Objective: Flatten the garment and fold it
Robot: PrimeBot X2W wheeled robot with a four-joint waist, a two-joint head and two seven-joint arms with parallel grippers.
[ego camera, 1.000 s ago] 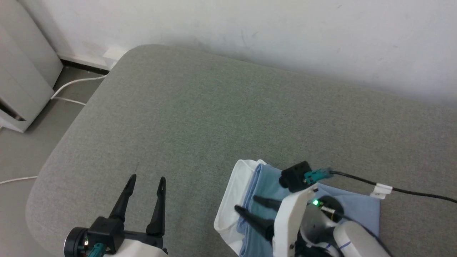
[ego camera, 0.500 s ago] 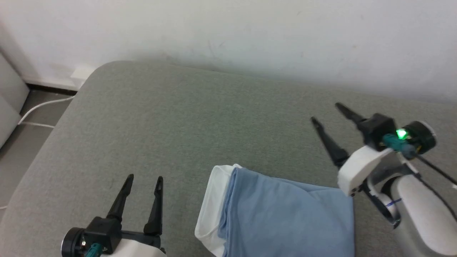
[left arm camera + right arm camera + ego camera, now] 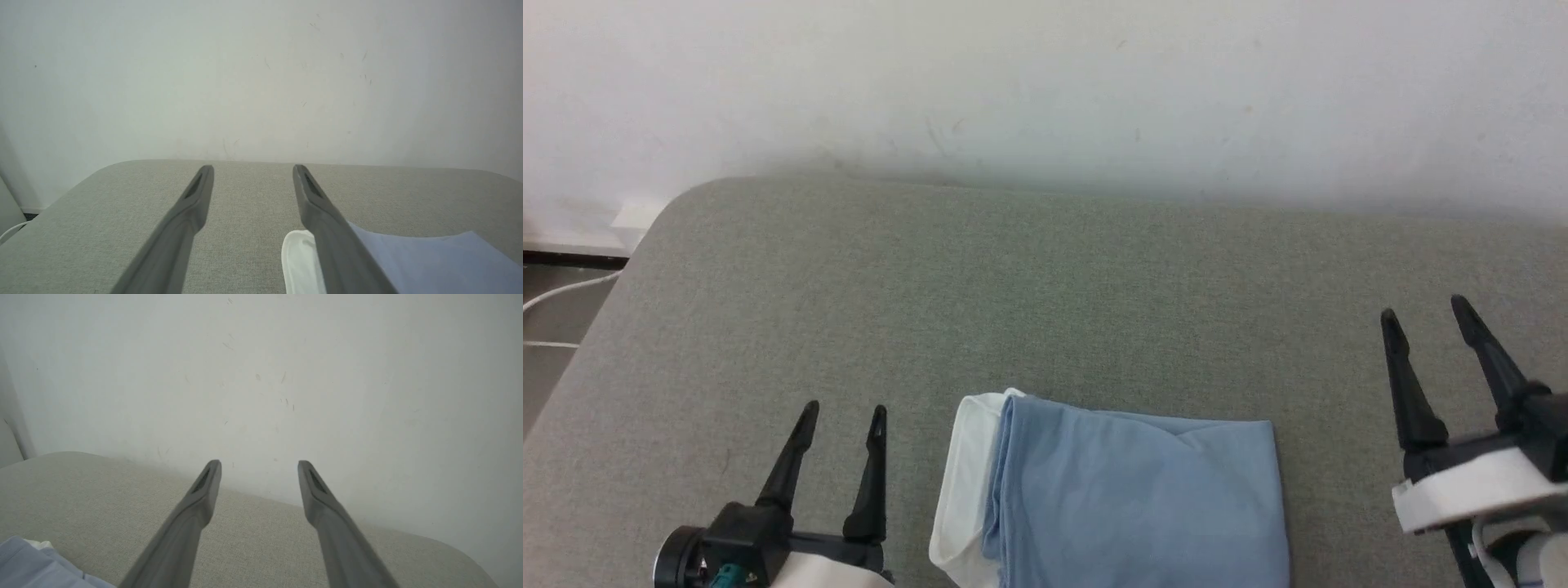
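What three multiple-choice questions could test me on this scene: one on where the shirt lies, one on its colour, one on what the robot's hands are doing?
1. Where does the shirt lie?
A) on the grey cushion, between the hands
B) on the floor
C) on a chair
2. What colour is its body?
A) red
B) light blue
C) black
3. How are the left hand and right hand?
A) both gripping the shirt
B) both shut
C) both open, empty
Answers: 1 A, it lies folded on the cushion; 2 B, blue cloth, white collar; 3 C, each spread wide, clear of the cloth.
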